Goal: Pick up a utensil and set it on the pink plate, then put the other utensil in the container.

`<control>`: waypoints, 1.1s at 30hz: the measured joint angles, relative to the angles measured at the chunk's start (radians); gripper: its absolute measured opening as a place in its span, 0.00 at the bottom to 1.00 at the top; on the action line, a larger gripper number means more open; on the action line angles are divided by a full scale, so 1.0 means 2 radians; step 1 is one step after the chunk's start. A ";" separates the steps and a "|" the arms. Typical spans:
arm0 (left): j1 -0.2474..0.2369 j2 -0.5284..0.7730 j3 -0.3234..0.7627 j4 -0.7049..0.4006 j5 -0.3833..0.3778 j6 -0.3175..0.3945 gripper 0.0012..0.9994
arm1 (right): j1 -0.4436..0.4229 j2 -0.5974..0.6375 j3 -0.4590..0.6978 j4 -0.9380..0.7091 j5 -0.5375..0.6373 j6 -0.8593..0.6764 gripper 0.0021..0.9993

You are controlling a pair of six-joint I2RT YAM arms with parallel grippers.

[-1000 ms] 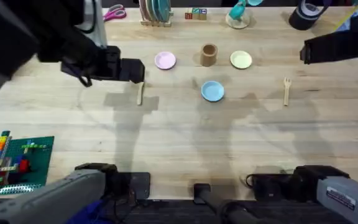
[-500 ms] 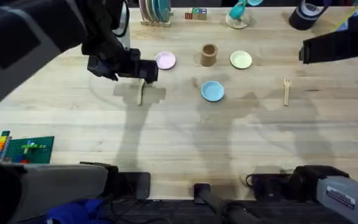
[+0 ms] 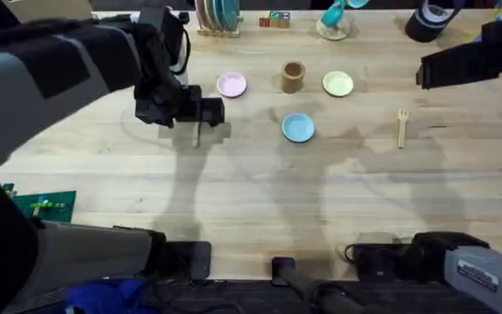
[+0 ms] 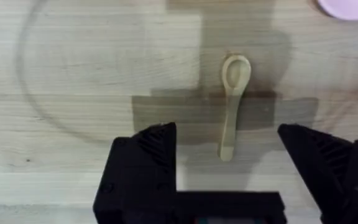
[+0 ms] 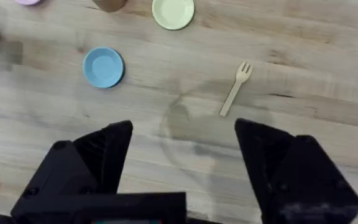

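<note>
Wooden spoon (image 4: 231, 106) lies flat on the table (image 3: 234, 192) just short of the pink plate (image 3: 231, 85), under the left gripper (image 4: 227, 155), jaws spread and empty; looks light, stiff, thin, likely best pinched mid-handle across its width.

L arm stretched fwd over table's left side, left gripper (image 3: 200, 111) wide open, pointing down, R arm raised far right, right gripper (image 5: 182, 155) open

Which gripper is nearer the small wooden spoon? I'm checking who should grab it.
Left. The left gripper hovers open right over the small wooden spoon; the right gripper is far across the table, nearer the wooden fork.
</note>
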 joint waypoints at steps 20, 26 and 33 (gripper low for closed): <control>0.000 0.043 -0.001 0.038 0.000 -0.003 0.98 | 0.000 0.000 0.000 0.000 0.000 0.000 1.00; 0.000 0.043 0.000 0.041 0.001 -0.005 0.55 | 0.000 0.000 0.000 0.000 0.000 0.000 1.00; -0.003 0.044 0.002 0.045 0.019 -0.008 0.06 | 0.000 0.000 0.000 0.000 0.000 0.000 1.00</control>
